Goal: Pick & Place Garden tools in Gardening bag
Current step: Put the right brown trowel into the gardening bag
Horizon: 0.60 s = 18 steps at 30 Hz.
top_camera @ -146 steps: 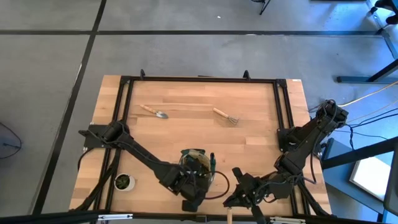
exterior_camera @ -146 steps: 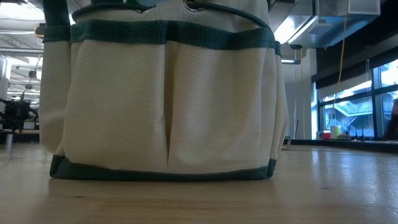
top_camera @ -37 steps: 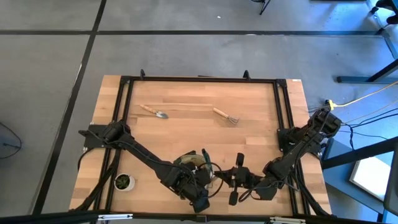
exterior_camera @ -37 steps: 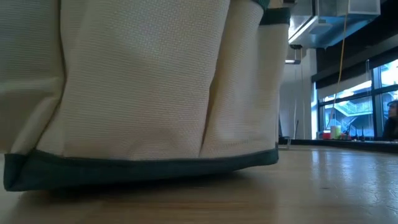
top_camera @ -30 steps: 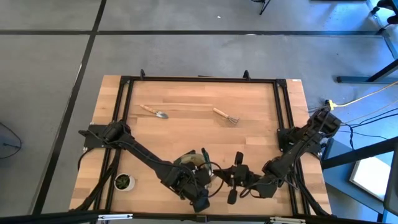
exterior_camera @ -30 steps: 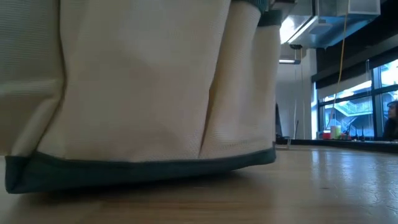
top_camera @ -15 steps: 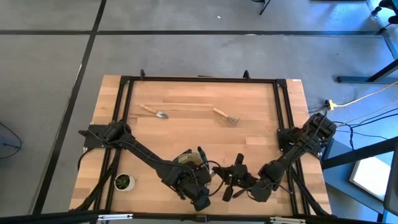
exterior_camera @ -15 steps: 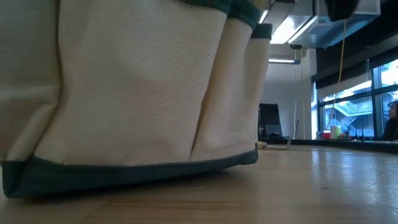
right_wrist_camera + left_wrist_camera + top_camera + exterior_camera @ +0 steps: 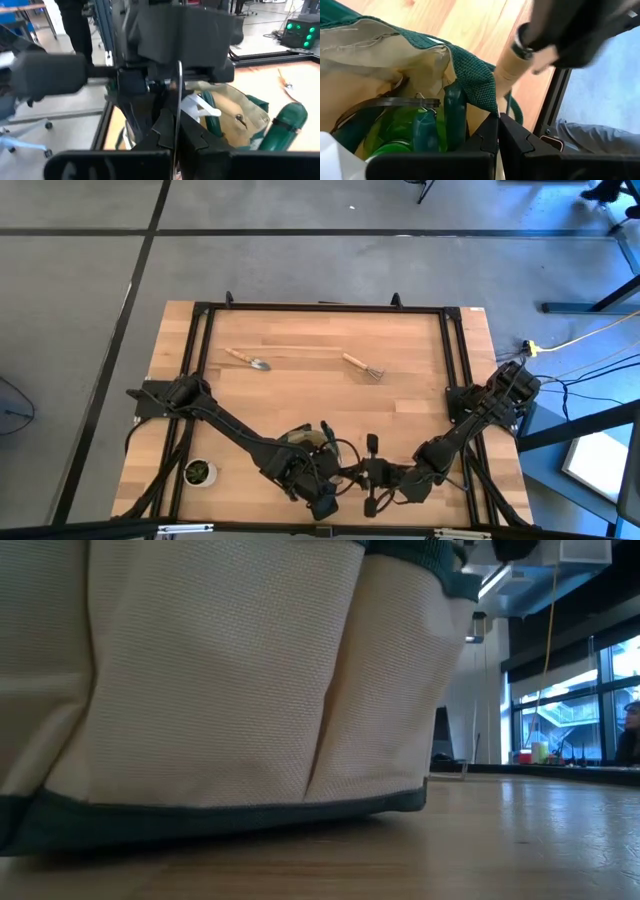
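This was a robotics lab or test hall rather than a home. The wooden counter (image 9: 320, 390) carried a black metal frame (image 9: 320, 307) and stood on a grey floor (image 9: 300, 260) marked with dark lines, with cables (image 9: 590, 330) trailing off to the right. Beyond the counter, the low view showed ceiling strip lights (image 9: 495, 580), tall windows (image 9: 590, 710) and far benches with equipment. A person in dark trousers (image 9: 75, 25) stood nearby, beside a wheeled chair base (image 9: 25, 142).
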Each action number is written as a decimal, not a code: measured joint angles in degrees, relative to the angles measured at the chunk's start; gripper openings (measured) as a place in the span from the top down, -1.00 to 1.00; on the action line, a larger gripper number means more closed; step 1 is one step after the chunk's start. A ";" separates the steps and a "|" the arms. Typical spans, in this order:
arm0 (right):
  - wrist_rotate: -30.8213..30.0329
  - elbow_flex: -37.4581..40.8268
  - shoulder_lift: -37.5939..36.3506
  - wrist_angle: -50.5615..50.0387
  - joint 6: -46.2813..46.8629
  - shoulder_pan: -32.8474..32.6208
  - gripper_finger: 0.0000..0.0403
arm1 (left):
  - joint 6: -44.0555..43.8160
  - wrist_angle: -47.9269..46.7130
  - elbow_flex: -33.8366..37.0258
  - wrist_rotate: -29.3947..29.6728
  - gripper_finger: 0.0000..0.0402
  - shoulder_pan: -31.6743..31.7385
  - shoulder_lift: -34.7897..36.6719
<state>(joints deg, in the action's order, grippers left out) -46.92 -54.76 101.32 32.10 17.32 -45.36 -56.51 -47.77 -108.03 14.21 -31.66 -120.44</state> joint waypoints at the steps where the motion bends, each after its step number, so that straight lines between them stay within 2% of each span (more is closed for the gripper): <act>1: 0.00 0.00 0.00 -0.78 0.00 0.02 1.00 | -0.17 -0.01 0.00 -0.20 0.99 0.00 0.02; 14: 0.10 0.00 0.11 -5.76 4.72 2.10 1.00 | -0.33 -0.33 0.00 -0.28 0.99 0.00 0.00; 18: -3.38 -0.02 1.42 -5.65 10.41 2.21 1.00 | -0.31 -0.33 0.00 -0.16 0.99 0.02 0.00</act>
<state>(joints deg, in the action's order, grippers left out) -50.30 -54.78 102.74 26.46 27.73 -43.16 -56.82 -48.10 -108.03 14.05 -31.64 -120.44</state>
